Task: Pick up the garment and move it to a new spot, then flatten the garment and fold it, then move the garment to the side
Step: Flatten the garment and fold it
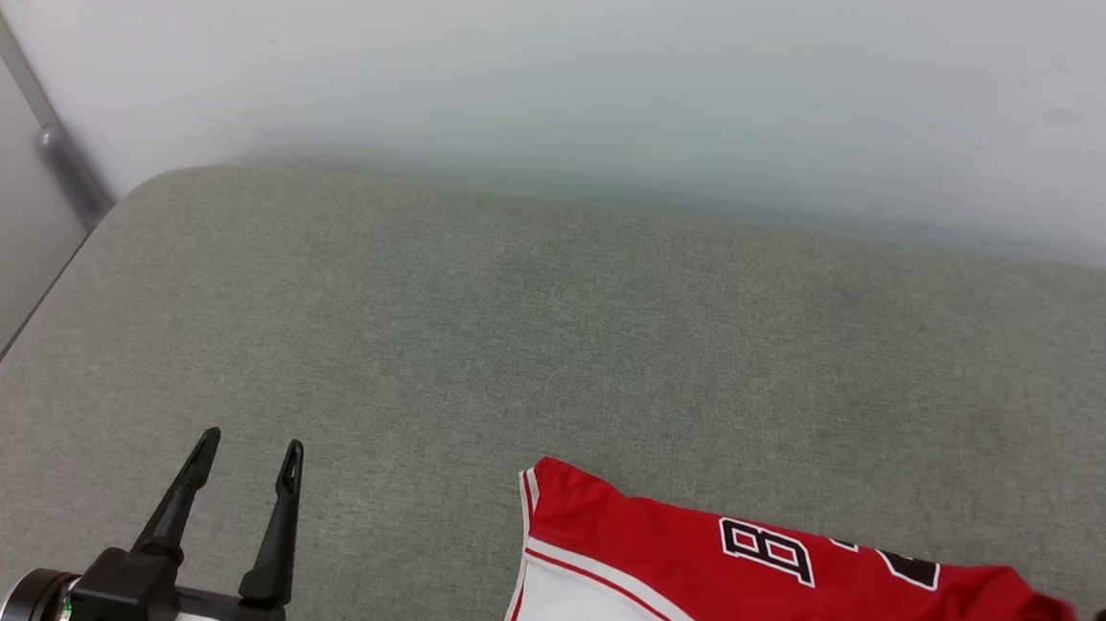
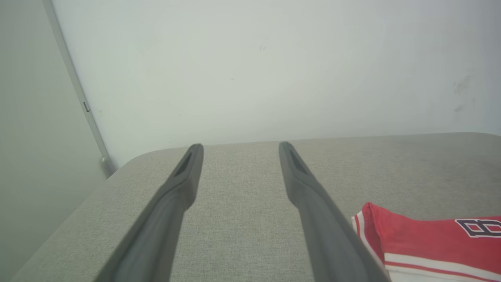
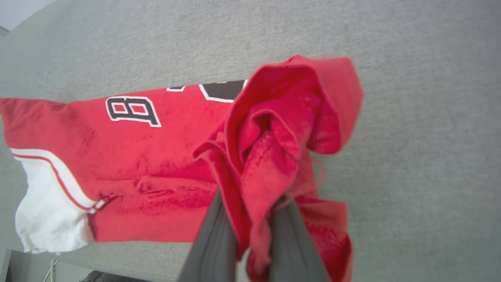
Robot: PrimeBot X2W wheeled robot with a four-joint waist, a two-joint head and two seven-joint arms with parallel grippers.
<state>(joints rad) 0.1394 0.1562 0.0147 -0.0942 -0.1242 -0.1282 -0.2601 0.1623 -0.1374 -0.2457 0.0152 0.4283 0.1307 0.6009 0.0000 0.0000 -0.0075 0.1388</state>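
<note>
Near edge, right side: right claw (image 3: 252, 203) is sitting almost closed, its two dark fingers (image 3: 215, 239) pinching a bunched fold of the garment (image 3: 156, 156). In the right wrist view the red cloth is rising out from between the fingers in a loose, crumpled peak. The fingertips themselves are buried in the fabric.

The rest of the garment (image 1: 739, 571) is lying on the grey fabric surface (image 1: 514, 327), spreading leftward from the pinched end. Its print side is facing up, with a black-and-white "B" and part of a further character readable. A white panel edged with red-and-white stripe trim is showing at the end farthest from the right claw. In the head view that end is running off the bottom of the picture.

Near edge, left side: left claw (image 1: 252, 446) is hovering with its fingers spread wide and nothing between them. It is well apart from the garment, to the left of the striped edge. In the left wrist view the garment (image 2: 422, 239) is appearing just past the right-hand finger of the left claw (image 2: 240, 147).

Farther out: bare grey surface is extending to a rounded back corner. Beyond it a pale wall (image 1: 567, 81) is standing.
</note>
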